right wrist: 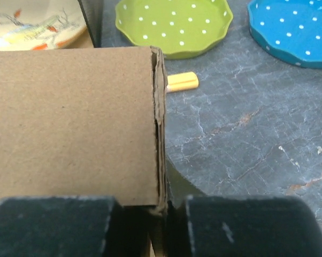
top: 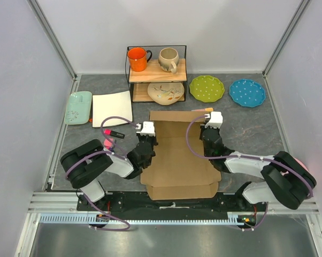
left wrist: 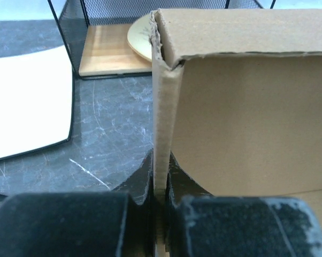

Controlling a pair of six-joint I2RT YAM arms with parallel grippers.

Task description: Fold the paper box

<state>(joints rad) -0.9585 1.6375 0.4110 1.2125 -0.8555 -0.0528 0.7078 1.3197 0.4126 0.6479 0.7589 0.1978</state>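
A: So, where's the paper box (top: 177, 160)?
B: Lower centre of the top view; left gripper (left wrist: 160, 195) and right gripper (right wrist: 160, 203) each pinch a side wall, probably to stand them upright.

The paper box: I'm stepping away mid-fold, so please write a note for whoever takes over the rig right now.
Left gripper: shut on the paper box, pinching its upright left side wall.
Right gripper: closed on the right side wall in the same way.
Box: in the middle of the table, between the arms, far end toward the wire shelf.
Done: both side walls stand upright at the far end.
Left: the near panel looks flat; probably it has to be folded up and the lid closed.
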